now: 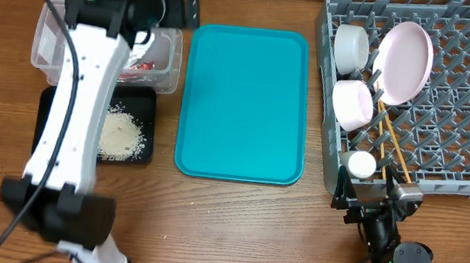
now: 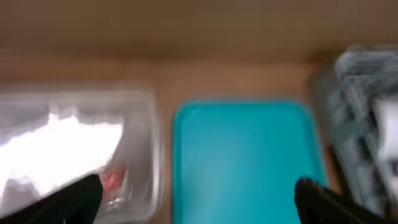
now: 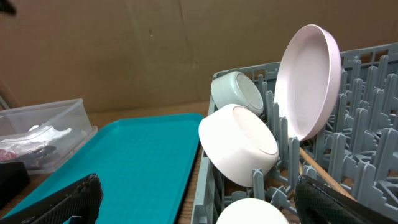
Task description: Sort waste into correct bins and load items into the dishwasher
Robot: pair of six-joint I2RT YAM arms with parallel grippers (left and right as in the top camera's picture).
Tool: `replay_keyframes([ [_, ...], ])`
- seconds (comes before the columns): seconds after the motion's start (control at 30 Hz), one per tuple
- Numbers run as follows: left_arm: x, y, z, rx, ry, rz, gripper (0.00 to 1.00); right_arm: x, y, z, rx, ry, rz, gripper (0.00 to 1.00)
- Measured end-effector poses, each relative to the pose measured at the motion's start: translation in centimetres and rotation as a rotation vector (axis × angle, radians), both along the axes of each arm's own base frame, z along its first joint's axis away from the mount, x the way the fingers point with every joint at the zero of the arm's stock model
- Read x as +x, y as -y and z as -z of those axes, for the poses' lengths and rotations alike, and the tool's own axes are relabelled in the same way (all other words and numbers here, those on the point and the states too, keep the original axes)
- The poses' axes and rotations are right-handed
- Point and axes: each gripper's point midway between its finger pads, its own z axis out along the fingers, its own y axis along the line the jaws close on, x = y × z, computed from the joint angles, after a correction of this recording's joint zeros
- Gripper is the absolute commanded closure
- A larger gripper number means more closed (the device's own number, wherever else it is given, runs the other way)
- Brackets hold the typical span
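The left gripper [image 2: 199, 186] hung over the far side of the clear tub [image 1: 47, 42], jaws wide apart and empty. The napkin [image 2: 68, 146] and red wrapper [image 1: 143, 65] lay in the tub, below it and to its left. Next to the tub, the black tray [image 1: 146, 100] held the rice [image 1: 121, 133].

The right gripper [image 3: 196, 186], jaws also wide apart and empty, sat at the rack's [image 1: 462, 138] near corner, close to the cup [image 1: 361, 165]. Beyond it in the rack were the white bowl [image 3: 239, 146], pale grey bowl [image 3: 239, 93], plate [image 3: 308, 81] on edge, and chopsticks [image 1: 389, 135]. The teal tray [image 1: 245, 102] lay between tub and rack.
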Motion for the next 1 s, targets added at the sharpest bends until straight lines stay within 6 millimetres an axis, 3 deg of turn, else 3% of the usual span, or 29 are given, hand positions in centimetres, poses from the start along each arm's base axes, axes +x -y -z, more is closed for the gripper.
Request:
replay_keyframes([
  [0.07,-0.1,1.3,-2.3,0.0,0.143,0.049,0.0,0.0,0.0,0.0,0.0,0.0,0.0,0.0],
  [0.17,-1.9,2.9,-5.3,-0.008,0.348,0.113,0.0,0.0,0.0,0.0,0.0,0.0,0.0,0.0],
  [0.27,-4.7,2.4,-5.1,-0.011,0.423,0.126,0.0,0.0,0.0,0.0,-0.001,-0.001,0.0,0.0],
  [0.33,-6.6,1.1,-3.7,-0.004,0.437,0.11,0.0,0.0,0.0,0.0,-0.001,0.0,0.0,0.0],
  [0.57,-13.2,-3.6,3.8,0.03,0.434,0.015,0.0,0.0,0.0,0.0,0.0,-0.001,0.0,0.0],
  [0.67,-15.9,-5.0,5.2,0.035,0.508,-0.022,0.0,0.0,0.0,0.0,0.0,0.0,0.0,0.0],
  [0.8,-19.3,-6.2,6.7,0.037,0.638,-0.06,0.0,0.0,0.0,0.0,0.0,-0.001,0.0,0.0],
  [1.0,-22.4,-6.5,10.5,0.038,0.702,-0.071,0.0,0.0,0.0,0.0,0.0,0.0,0.0,0.0],
])
